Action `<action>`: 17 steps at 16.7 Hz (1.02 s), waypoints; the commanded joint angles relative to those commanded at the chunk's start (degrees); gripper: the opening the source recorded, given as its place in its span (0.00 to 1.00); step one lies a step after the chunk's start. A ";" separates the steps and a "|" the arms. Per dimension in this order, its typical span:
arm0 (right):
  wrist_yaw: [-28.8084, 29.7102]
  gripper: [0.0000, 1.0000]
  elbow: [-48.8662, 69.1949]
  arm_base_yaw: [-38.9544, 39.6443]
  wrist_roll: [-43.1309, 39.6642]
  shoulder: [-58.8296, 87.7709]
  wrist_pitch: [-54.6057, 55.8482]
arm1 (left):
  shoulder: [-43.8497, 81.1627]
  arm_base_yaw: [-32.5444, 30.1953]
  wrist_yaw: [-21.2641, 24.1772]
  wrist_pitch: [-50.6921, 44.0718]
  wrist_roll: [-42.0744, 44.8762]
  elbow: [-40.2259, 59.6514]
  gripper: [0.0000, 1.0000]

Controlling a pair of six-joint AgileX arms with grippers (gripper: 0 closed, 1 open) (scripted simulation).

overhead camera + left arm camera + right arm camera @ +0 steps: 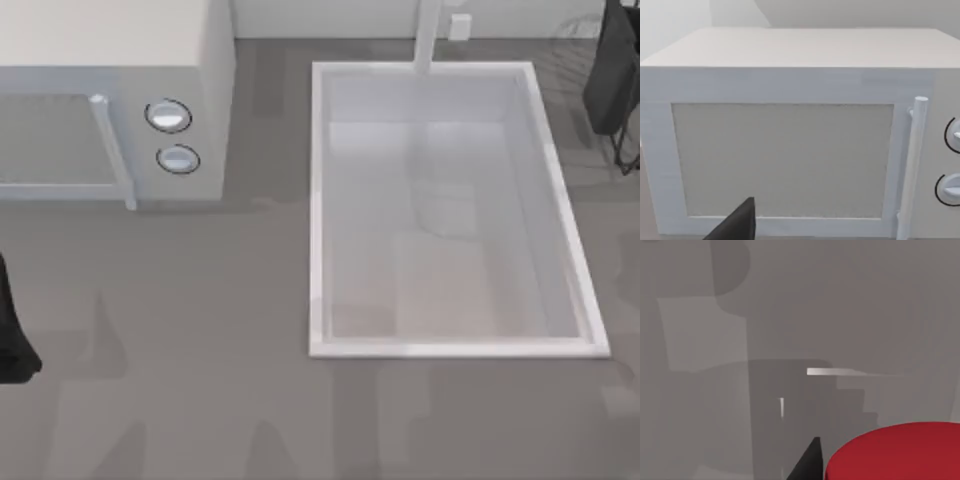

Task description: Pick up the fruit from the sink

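The white sink [317, 200] lies at the table's right of centre, and its basin shows bare white floor. In the right wrist view the red fruit [895, 452] sits very close to the camera, right beside a dark fingertip [807, 465], above grey table surface. My right gripper [612, 90] hangs out of the top view, off its right side, outside the sink's rim, shut on the fruit. My left gripper [12, 340] is parked at the table's left edge, facing the microwave.
A white microwave [110, 40] with two round knobs [168, 116] and a bar handle [112, 150] stands at the back left. The white faucet [428, 35] rises at the sink's back rim. Grey tabletop stretches along the front.
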 joint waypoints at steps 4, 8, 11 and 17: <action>0.00 0.38 0.00 0.00 0.00 0.00 0.00 | 0.00 0.00 0.00 0.00 0.00 0.00 1.00; 0.00 0.68 0.00 0.00 0.00 0.00 0.00 | 0.00 0.00 0.00 0.00 0.00 0.00 1.00; 0.00 0.90 0.00 0.00 0.00 0.00 0.00 | 0.00 0.00 0.00 0.00 0.00 0.00 1.00; 0.00 1.00 0.00 0.00 0.00 0.00 0.00 | 0.00 0.00 0.00 0.00 0.00 0.00 1.00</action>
